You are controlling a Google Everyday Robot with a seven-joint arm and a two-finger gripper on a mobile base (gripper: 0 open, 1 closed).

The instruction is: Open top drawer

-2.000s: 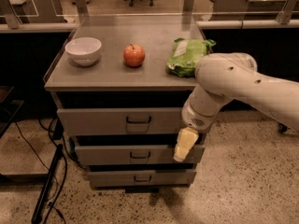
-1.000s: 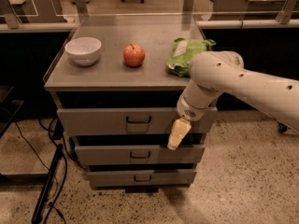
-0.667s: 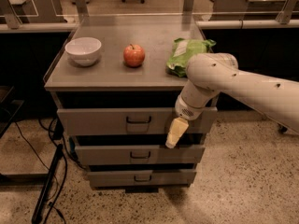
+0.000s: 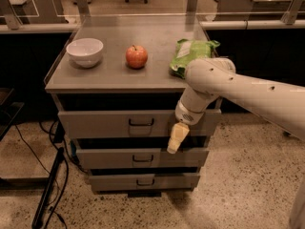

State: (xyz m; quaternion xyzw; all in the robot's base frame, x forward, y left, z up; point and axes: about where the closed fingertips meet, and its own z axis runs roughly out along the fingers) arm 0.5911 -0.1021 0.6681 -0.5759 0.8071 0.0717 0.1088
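The gripper [image 4: 175,140] hung before the top drawer [image 4: 95,124], right of its handle [image 4: 141,122]. Whether it was spread could not be told.

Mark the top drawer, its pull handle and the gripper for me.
top drawer [image 4: 95,123]: camera view, left part of its flat front.
pull handle [image 4: 141,125]: camera view, middle of the dark wire.
gripper [image 4: 174,139]: camera view, pale tip, just below and right of the pull handle.

The top drawer [image 4: 95,124] is matt grey metal. The gripper [image 4: 174,140], smooth cream plastic, hangs before its lower right edge.
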